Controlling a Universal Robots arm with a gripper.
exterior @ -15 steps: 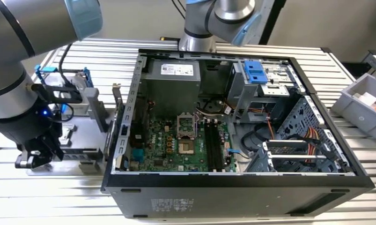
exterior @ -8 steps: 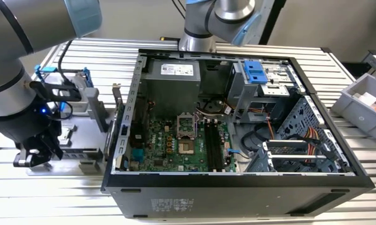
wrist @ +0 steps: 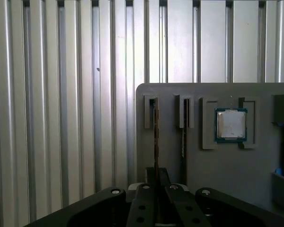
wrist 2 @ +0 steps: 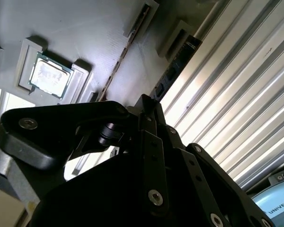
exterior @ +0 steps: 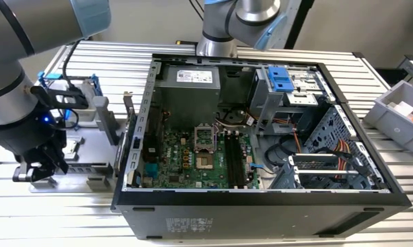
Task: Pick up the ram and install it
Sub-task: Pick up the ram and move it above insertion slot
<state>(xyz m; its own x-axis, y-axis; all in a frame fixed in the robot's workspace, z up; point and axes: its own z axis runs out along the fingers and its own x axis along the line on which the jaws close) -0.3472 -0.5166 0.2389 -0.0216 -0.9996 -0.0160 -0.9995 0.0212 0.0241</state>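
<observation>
So the ram (wrist: 155, 137) is held in the gripper above a narrow slot of the grey parts tray (wrist: 180, 156). In the first wrist view it's running straight into the gripper (wrist: 156, 174), and the black fingers (wrist: 151, 179) are pinching in on the stick's thin edge with barely any gap between them, so it looks like they're gripping it while it's up out of the slot. Just beside it a second, darker stick (wrist: 183, 132) is standing in the neighbouring slot, apart from the fingers. A bit further along the tray, a small square silver chip (wrist: 231, 125) is lying flat in its own recess. The tray itself is lying on the ribbed aluminium table (wrist: 61, 94). In the exterior view the gripper is hanging low over that tray at the exterior view's left, well apart from the open computer case (exterior: 261, 203). The case is lying on its side in the middle of the table, with the green motherboard (exterior: 185, 159) facing up and its long black slots (exterior: 234, 159) running beside the processor socket (exterior: 202, 149). Over at the exterior view's right a grey bin (exterior: 398, 113) is sitting near the table edge.
</observation>
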